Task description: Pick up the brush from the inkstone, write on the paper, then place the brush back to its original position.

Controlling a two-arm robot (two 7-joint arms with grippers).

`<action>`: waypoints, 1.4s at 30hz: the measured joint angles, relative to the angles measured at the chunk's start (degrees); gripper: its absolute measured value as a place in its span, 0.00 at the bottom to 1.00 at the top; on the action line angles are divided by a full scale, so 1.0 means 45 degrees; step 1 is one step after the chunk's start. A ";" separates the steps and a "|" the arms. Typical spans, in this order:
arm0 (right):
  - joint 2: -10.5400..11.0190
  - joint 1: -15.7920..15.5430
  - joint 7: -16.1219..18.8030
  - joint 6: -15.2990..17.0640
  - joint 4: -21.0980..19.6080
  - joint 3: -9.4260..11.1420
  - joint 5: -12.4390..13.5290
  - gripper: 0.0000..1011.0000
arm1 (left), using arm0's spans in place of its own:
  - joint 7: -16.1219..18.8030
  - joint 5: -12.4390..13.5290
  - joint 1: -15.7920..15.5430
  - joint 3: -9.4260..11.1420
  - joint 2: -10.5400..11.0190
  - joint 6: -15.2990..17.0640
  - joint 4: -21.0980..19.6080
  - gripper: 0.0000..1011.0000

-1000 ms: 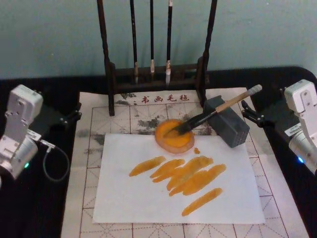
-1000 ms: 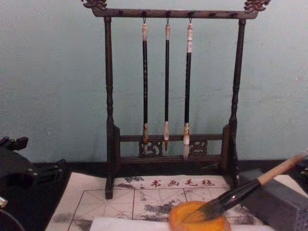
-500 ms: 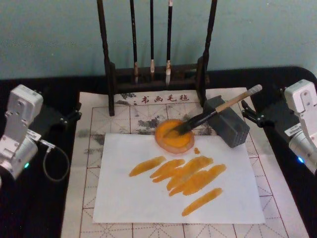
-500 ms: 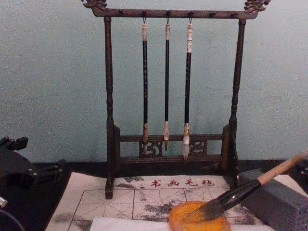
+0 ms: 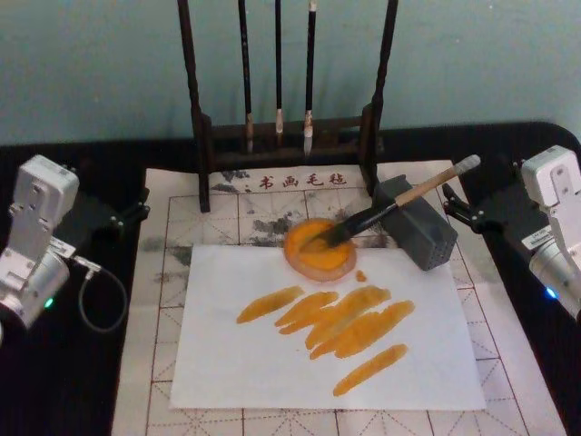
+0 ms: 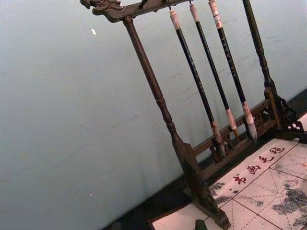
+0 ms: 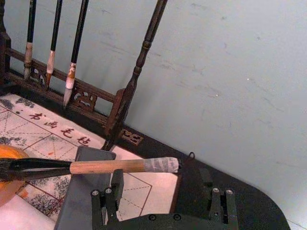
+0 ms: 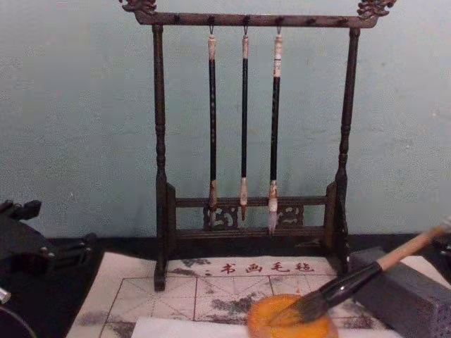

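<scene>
The brush [image 5: 399,200] lies propped on the grey inkstone block [image 5: 427,238], its tan handle pointing back right and its dark bristles in an orange ink dish [image 5: 320,252]. In the right wrist view the brush [image 7: 110,166] rests across the inkstone [image 7: 84,201], just beyond my open right gripper [image 7: 161,203], apart from it. The white paper [image 5: 227,363] carries several orange strokes. My right gripper [image 5: 451,206] sits right of the inkstone. Far left of the mat, my left gripper [image 5: 141,203] stands open and holds nothing.
A dark wooden brush rack [image 5: 286,136] with three thin hanging brushes stands behind the cream grid mat [image 5: 163,272]. The table [image 5: 73,381] is black on both sides. A grey cable [image 5: 91,300] loops by the left arm.
</scene>
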 joint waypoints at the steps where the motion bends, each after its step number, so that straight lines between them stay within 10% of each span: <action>1: -0.0001 0.0000 0.0000 0.0000 0.0000 0.0000 0.0000 0.99 | 0.0000 0.0000 0.0000 0.0000 0.0000 0.0000 0.0000 0.99; 18: -0.0325 -0.0599 0.0714 -0.0357 -0.0316 0.1010 0.0974 0.99 | -0.0001 0.0000 0.0000 0.0000 0.0000 0.0000 0.0000 0.99; 42: -0.1871 -0.1268 0.3950 0.1308 0.0072 0.3356 0.6317 0.99 | 0.0000 0.0000 0.0000 0.0001 0.0000 0.0000 0.0000 0.99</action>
